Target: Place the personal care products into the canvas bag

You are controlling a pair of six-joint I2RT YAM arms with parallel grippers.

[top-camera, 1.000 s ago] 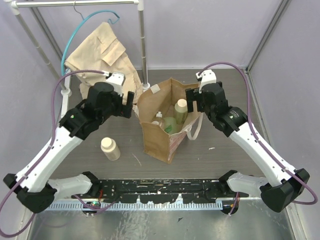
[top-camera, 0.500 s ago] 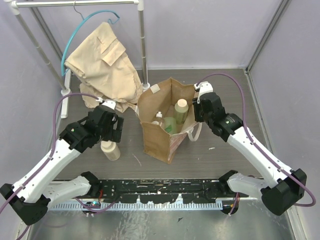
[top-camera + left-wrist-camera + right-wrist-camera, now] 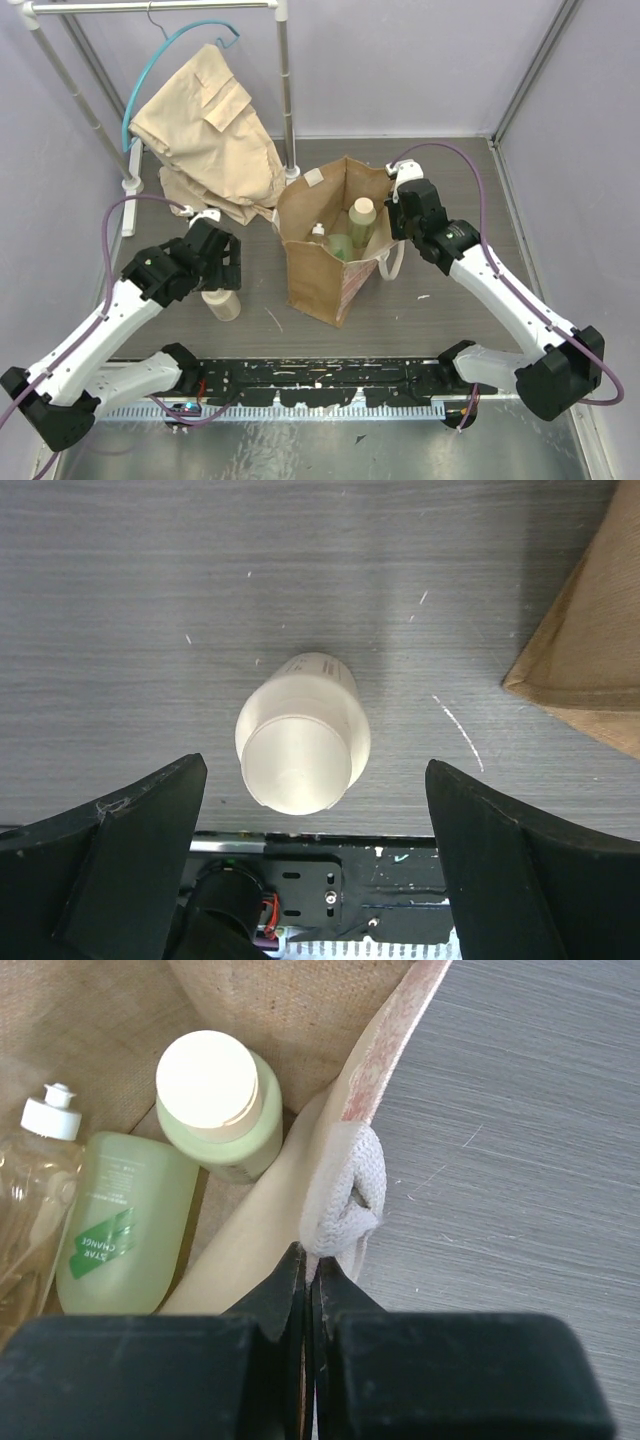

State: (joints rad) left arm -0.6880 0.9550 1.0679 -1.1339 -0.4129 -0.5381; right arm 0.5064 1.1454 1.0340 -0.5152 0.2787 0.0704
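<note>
The tan-brown canvas bag (image 3: 318, 285) is standing open mid-table, its whitish strap handle (image 3: 345, 1195) bunching at the right rim. Inside it, an amber white-capped bottle (image 3: 35, 1175), a green cylinder (image 3: 120, 1225) and a rounder green bottle (image 3: 212, 1100) with a cream top are resting together. The cream bottle (image 3: 303, 735) is standing upright on the table, apart to the bag's left.

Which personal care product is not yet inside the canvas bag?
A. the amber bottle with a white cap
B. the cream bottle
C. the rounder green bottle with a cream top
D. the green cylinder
B: the cream bottle stands on the table outside the canvas bag, directly below the open left gripper.
</note>
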